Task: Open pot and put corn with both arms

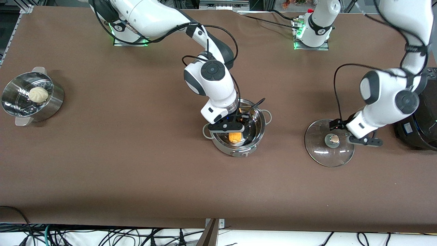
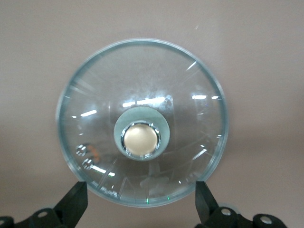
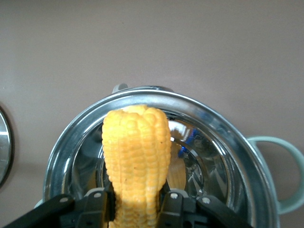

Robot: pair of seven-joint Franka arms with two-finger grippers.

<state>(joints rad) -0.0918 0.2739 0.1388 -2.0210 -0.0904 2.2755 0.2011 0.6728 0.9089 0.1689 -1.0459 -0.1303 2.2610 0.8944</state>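
The steel pot [image 1: 262, 127] stands uncovered at the table's middle. My right gripper [image 1: 228, 128] is shut on the yellow corn [image 1: 235, 137] and holds it roughly level over the pot's mouth. In the right wrist view the corn [image 3: 137, 152] hangs between the fingers [image 3: 97, 206] over the shiny pot [image 3: 228, 137]. The pot's glass lid [image 1: 321, 152] lies flat on the table toward the left arm's end, knob [image 1: 332, 139] up. My left gripper [image 1: 362, 138] is open and empty well above the lid's edge. In the left wrist view the lid [image 2: 142, 85] lies below the spread fingers [image 2: 76, 202].
A perforated steamer pot [image 1: 51, 102] with a pale bun [image 1: 38, 94] stands at the right arm's end of the table. A big black cooker [image 1: 421, 126] stands at the left arm's end, close beside my left arm.
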